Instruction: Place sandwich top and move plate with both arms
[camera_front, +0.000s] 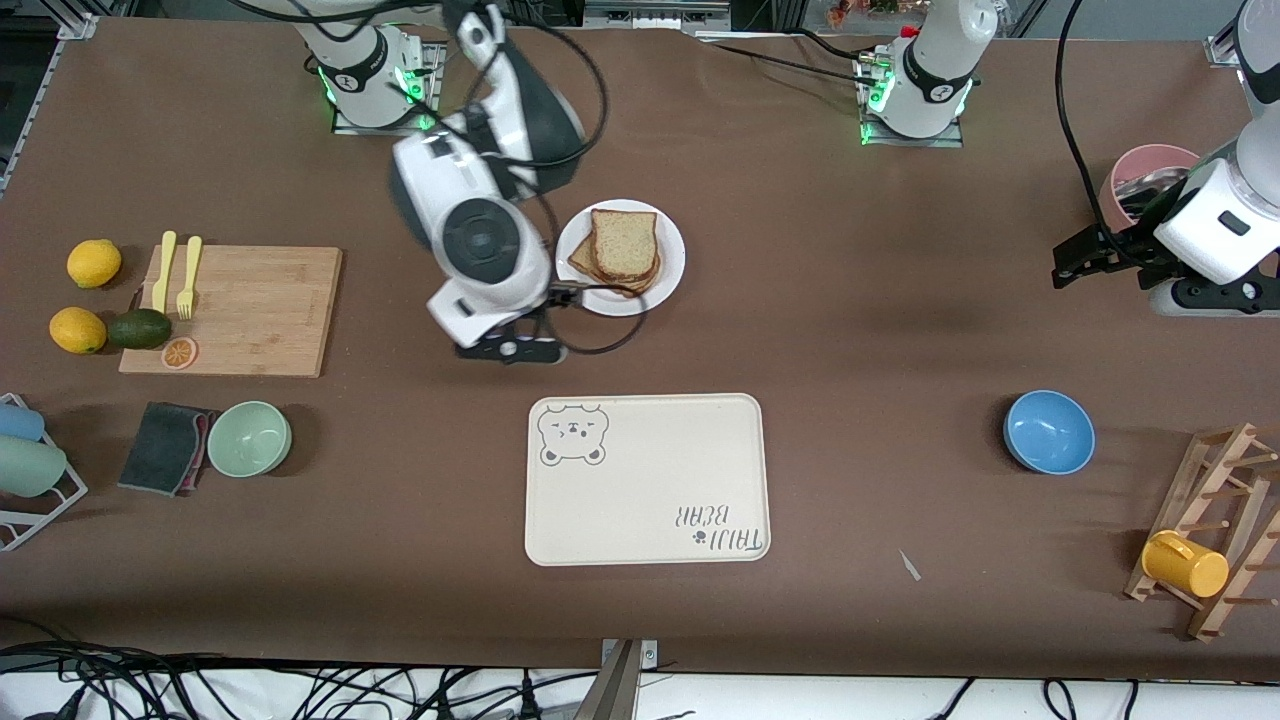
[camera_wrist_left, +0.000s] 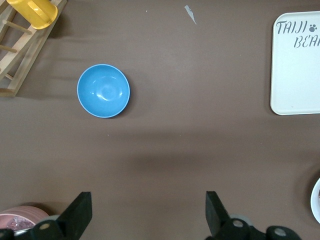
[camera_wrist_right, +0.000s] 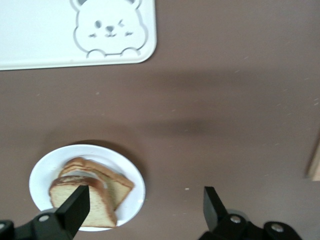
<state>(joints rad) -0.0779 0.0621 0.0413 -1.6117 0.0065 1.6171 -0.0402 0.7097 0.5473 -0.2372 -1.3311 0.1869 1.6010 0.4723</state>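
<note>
Both tools gape empty: the right tool (camera_wrist_right: 145, 202) hangs over the counter (camera_front: 860, 330) beside the plate (camera_front: 672, 262), the left tool (camera_wrist_left: 149, 210) waits above the left arm's end. Nearest lies an empty bear tray (camera_front: 648, 480); farther off, the plate bears the sandwich top (camera_front: 624, 244) on stacked slices. The front and right wrist views show the stack's layered edges.

The right arm reaches out from its base, its right gripper (camera_wrist_right: 145, 210) hanging in the air with fingers spread wide and empty. The left arm waits at its end, left gripper (camera_wrist_left: 148, 215) likewise open, holding nothing.
</note>
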